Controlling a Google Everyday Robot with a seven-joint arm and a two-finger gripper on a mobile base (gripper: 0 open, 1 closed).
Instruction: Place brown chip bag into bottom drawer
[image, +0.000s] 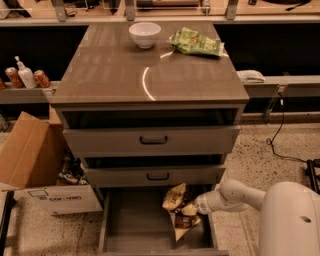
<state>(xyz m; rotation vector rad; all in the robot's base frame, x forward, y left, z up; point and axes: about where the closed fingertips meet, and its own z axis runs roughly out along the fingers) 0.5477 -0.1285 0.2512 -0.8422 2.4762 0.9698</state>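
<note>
The bottom drawer (135, 220) of the grey cabinet (145, 75) is pulled out, with its bare floor exposed across the left half. The brown chip bag (176, 199) is inside this drawer, in the right half, toward 3 o'clock from the drawer centre; its long axis runs from 12 to 6 o'clock, with a pale end at each extreme and the dark centre between them. The gripper (198, 206) is over the drawer at the bag's 3 o'clock edge, touching it; whether it grips the bag or is released cannot be told, since the bag covers its tip. The white arm (235, 195) enters from 4 o'clock. Both upper drawers, top drawer (200, 141) and middle drawer (115, 176), stand slightly open. On the cabinet top, a white bowl (145, 34) sits at 12 o'clock and a green chip bag (196, 42) at 1 o'clock, apart from each other. A cardboard box (27, 150) stands at 9 o'clock from the cabinet
</note>
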